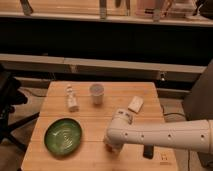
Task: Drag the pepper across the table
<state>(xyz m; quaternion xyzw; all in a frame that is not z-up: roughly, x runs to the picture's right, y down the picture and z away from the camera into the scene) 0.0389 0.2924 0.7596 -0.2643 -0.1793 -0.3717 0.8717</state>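
The pepper shows as a small orange-red sliver on the light wooden table, near the front edge right of centre. It is mostly hidden by my gripper. The white arm reaches in from the right, and the gripper points down onto the table right at the pepper, touching or almost touching it. The gripper's end is covered by the wrist.
A green plate lies at the front left. A small white bottle, a pale cup and a white packet stand along the back half. A black phone lies just right of the gripper, near the logo mark.
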